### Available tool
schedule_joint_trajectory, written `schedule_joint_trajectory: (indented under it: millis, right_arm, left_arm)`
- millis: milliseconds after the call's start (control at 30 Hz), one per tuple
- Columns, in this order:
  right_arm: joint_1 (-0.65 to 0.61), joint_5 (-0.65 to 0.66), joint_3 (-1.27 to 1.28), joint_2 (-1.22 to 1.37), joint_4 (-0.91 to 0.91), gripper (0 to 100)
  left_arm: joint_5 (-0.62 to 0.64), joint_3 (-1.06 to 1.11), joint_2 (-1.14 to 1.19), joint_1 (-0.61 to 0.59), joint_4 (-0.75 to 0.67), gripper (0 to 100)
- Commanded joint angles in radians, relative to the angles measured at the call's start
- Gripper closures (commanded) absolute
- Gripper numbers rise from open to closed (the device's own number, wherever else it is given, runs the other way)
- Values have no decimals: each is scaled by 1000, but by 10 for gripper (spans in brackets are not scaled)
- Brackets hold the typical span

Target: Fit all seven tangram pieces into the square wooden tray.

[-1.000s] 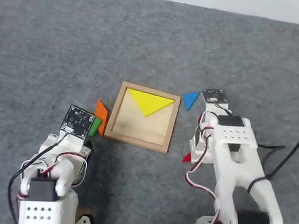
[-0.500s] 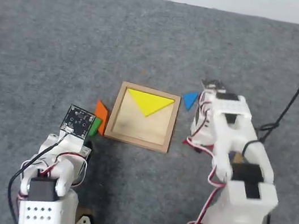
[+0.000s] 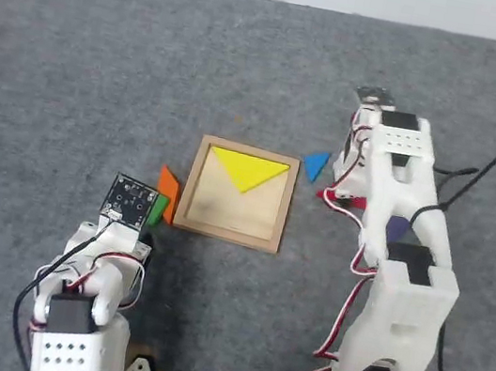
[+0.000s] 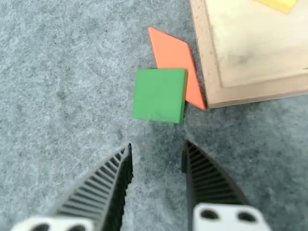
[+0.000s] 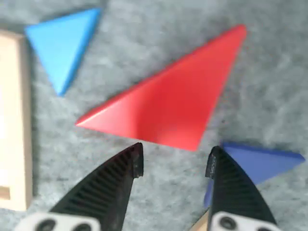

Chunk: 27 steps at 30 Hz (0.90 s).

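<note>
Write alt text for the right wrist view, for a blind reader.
The open right gripper hovers by a large red triangle. A light blue triangle lies near the wooden tray; a dark blue piece lies by the gripper.

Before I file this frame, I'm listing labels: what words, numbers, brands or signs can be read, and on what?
None can be read.
The wooden tray, yellow triangle, green square, orange piece and red triangle are plain.
Any print on the black board is too small to read.
</note>
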Motion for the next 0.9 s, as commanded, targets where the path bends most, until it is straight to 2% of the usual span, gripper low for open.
schedule_joint_trajectory:
  millis: [0,67,200,333,533,800,867]
  right_arm:
    - [-33,2,-37,-113,16,775]
    - [-35,-164,-35,-113,1,777]
    - [-13,-661,-32,-68,-94,775]
    - [-18,-881,-32,-24,-162,775]
    - [5,-999,-32,39,-262,775]
    - [44,-984,-58,64,-216,773]
    - [50,-924,-58,65,-205,745]
  left_arm:
    - [-9,-7,-2,-6,5,832]
    - [-9,-7,-2,-6,5,832]
    - [-9,-7,-2,-6,5,832]
    - [-9,-7,-2,-6,5,832]
    - [-9,-7,-2,-6,5,832]
    - [-9,-7,-2,-6,5,832]
    - [-9,-7,-2,-6,5,832]
